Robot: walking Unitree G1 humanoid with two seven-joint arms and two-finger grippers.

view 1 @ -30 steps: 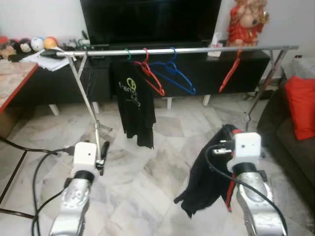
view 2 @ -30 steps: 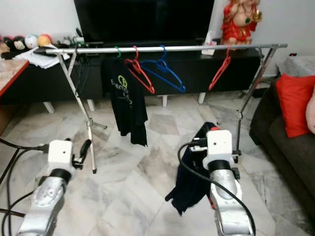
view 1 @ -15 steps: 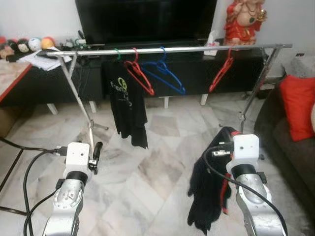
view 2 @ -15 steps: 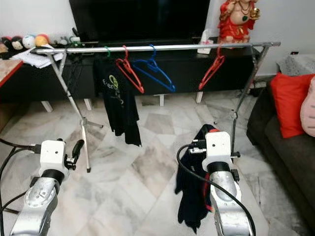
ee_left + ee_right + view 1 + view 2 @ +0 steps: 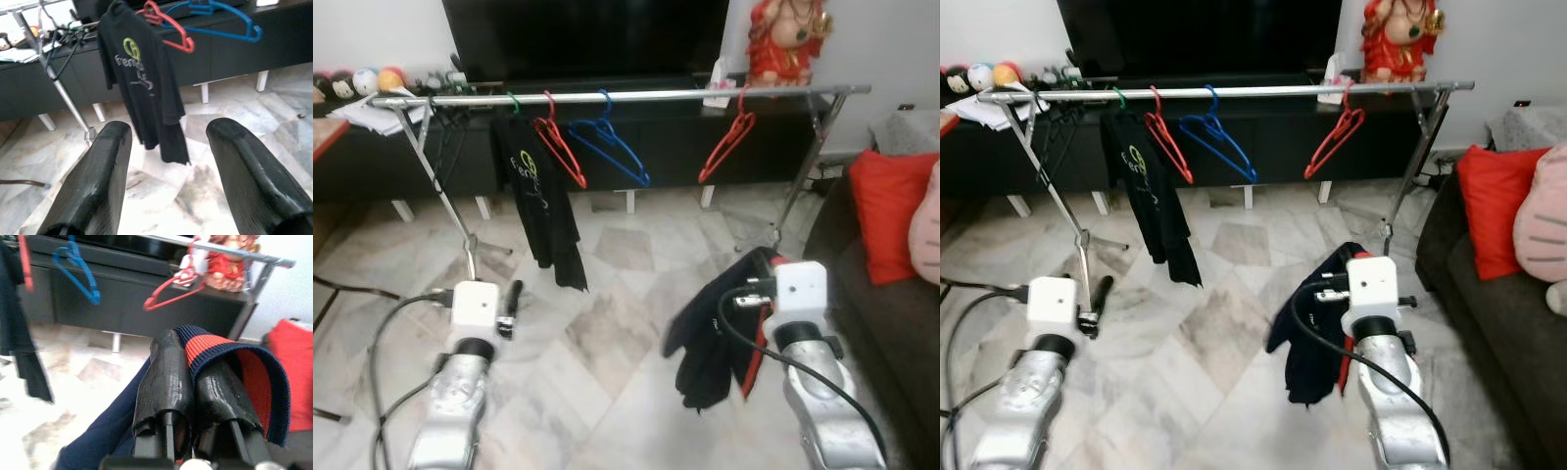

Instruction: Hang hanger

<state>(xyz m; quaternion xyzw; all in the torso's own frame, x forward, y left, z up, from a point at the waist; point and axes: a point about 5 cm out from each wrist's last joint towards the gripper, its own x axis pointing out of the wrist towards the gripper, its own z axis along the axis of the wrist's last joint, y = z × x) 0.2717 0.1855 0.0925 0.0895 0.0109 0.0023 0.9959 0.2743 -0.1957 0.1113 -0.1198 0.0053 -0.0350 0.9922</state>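
A silver clothes rail [image 5: 636,95] crosses the room ahead. On it hang a green hanger with a black T-shirt [image 5: 536,191], a red hanger [image 5: 558,152], a blue hanger [image 5: 609,149] and, further right, another red hanger [image 5: 724,149]. My right gripper [image 5: 188,357] is shut on the red-lined collar of a dark navy garment [image 5: 710,338]. The garment dangles low above the floor, well short of the rail. My left gripper [image 5: 168,129] is open and empty. It is held low at the left, facing the T-shirt.
Behind the rail is a black TV stand [image 5: 675,147] with a red statue [image 5: 785,39] on top. A dark sofa [image 5: 891,313] with a red cushion [image 5: 879,211] stands at the right. The rail's legs [image 5: 450,211] splay onto the marble floor [image 5: 607,333].
The whole picture has shifted, so the rail now sits further left and higher: the camera moved. The navy garment has swung and bunched to the left of my right wrist. Both grippers keep their states.
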